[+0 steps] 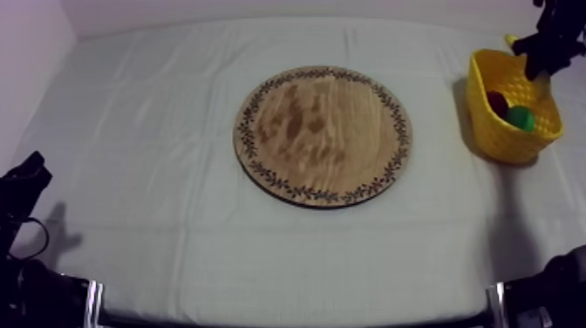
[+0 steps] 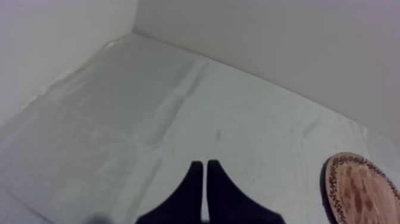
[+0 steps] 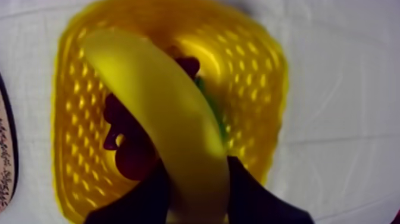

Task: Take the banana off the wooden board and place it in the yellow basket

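Note:
The round wooden board (image 1: 323, 135) lies bare in the middle of the table. At the right stands the yellow basket (image 1: 510, 144). My right gripper (image 1: 545, 48) hangs over its far rim, with the tip of the banana (image 1: 511, 39) sticking out beside it. In the right wrist view the banana (image 3: 161, 113) is clamped between my right gripper's (image 3: 196, 184) black fingers (image 3: 253, 193), directly above the basket (image 3: 256, 71). My left gripper (image 1: 26, 174) rests low at the left; its fingers (image 2: 193, 184) lie together as a narrow wedge over the cloth.
Inside the basket lie a dark red fruit (image 1: 497, 102) and a green fruit (image 1: 521, 118); the dark red shape (image 3: 128, 149) shows under the banana. The board's rim (image 2: 363, 190) is off to the left gripper's side. Open cloth surrounds the board.

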Robot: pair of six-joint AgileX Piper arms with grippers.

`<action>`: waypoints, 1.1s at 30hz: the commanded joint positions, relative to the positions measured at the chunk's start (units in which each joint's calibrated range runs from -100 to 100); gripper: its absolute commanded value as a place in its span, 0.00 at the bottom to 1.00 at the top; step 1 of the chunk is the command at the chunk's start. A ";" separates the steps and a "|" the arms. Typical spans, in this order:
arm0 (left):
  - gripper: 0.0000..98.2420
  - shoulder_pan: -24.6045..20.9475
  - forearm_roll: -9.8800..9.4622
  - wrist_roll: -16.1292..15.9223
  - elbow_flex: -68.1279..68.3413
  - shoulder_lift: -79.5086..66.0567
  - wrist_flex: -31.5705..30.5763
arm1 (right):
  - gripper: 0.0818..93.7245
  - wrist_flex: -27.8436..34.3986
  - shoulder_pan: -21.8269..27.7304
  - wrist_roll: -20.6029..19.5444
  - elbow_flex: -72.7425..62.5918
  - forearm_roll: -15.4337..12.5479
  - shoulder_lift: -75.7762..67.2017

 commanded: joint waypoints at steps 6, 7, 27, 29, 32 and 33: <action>0.00 -0.02 -0.01 0.01 -0.02 0.02 -0.01 | 0.47 1.33 -0.69 -1.35 -2.64 0.27 6.68; 0.00 -0.02 -0.01 0.01 -0.02 0.02 -0.01 | 0.51 1.53 -0.80 -1.67 -3.36 0.18 7.40; 0.00 -0.02 -0.01 0.00 -0.02 0.02 -0.01 | 0.91 4.06 -0.87 -3.09 -3.75 -3.49 7.04; 0.00 -0.02 -0.01 -0.01 -0.02 0.02 -0.01 | 0.90 3.84 -0.66 -2.96 -3.13 -3.86 5.03; 0.00 -0.02 -0.01 0.00 -0.02 0.02 -0.01 | 0.89 3.17 -0.61 -2.95 -2.02 -4.12 0.93; 0.00 -0.02 -0.01 0.00 -0.02 0.02 -0.01 | 0.88 2.79 -0.64 -2.95 -1.39 -4.13 -0.68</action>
